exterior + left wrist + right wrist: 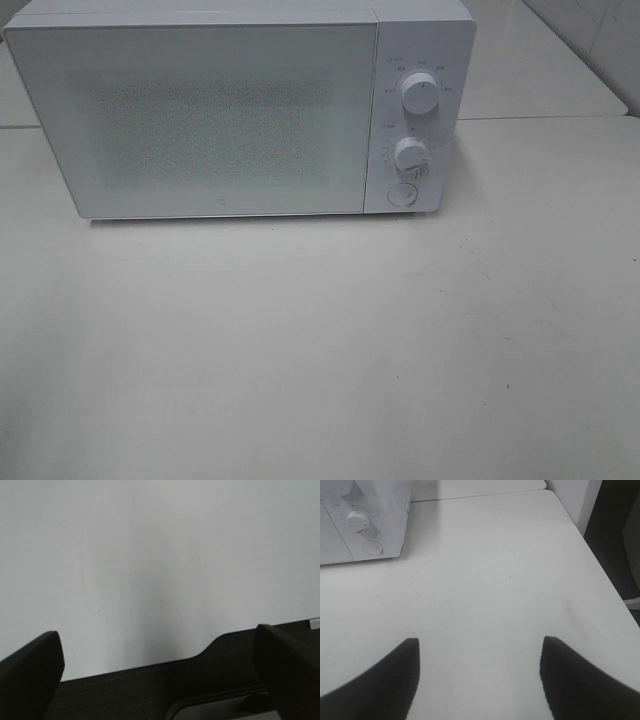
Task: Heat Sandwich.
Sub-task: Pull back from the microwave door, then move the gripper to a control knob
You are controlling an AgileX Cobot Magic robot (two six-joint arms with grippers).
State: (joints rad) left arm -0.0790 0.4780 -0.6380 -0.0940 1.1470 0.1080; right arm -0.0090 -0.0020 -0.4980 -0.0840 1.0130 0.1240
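- Since no view shows the sandwich, its place cannot be told; it may sit behind the shut door [190, 115] of the microwave [215, 30], whose frosted front hides the inside
- microwave stands at the far edge of the table [320, 350], left of middle; two knobs [421, 91] and a round button [402, 195] on its right panel
- left gripper [157, 645]: jaws spread wide, nothing between them, over bare table close to an edge
- right gripper [480, 641]: jaws apart, empty, over bare table toward the right edge, microwave well apart from it
- neither gripper shows in the high view
- handling, as a guess: sandwich is light and soft, bread dents under a hard pinch, stacked layers can slide apart if tilted
- best hold: not the bread itself; if it rests on a plate or dish, pinch that rim and keep it level
- if it must be gripped direct, take it across the crust sides with a light squeeze, flat all the way
- step in hand looks like door or knob work, or waiting; cannot tell which
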